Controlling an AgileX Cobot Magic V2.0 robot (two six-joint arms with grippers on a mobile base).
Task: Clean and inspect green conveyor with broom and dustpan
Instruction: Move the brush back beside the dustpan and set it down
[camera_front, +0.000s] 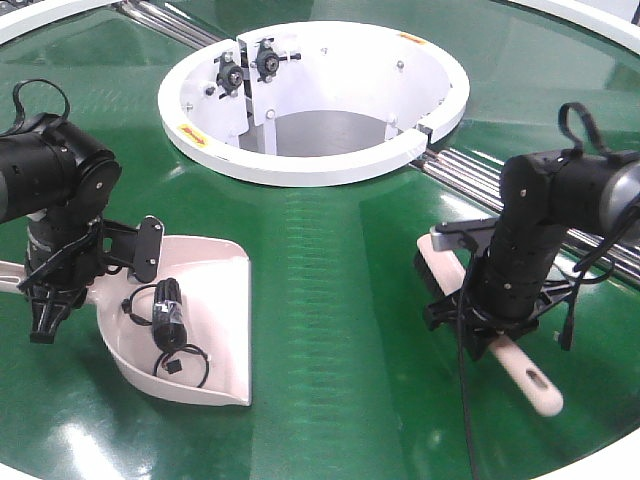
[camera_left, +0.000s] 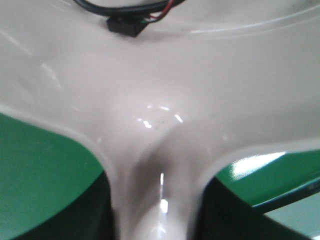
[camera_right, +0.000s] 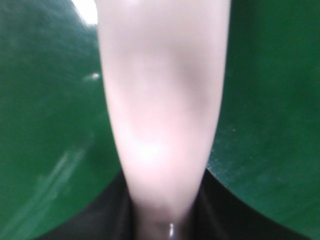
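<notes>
pale pink dustpan (camera_front: 215, 300) on glossy green conveyor (camera_front: 330, 290).

Left gripper (camera_front: 45, 312) and right gripper (camera_front: 476, 318) both angle steeply downward, 2 sets of jaws clamped.

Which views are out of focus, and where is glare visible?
Front view: sharp, with pale glare patches on the conveyor near the bottom edge. Left wrist view: the dustpan is soft, with small bright highlights. Right wrist view: the broom is strongly blurred, too close.

Pale dustpan (camera_front: 222, 285) and broom (camera_front: 522, 376) rest apart on green conveyor (camera_front: 330, 300).
</notes>
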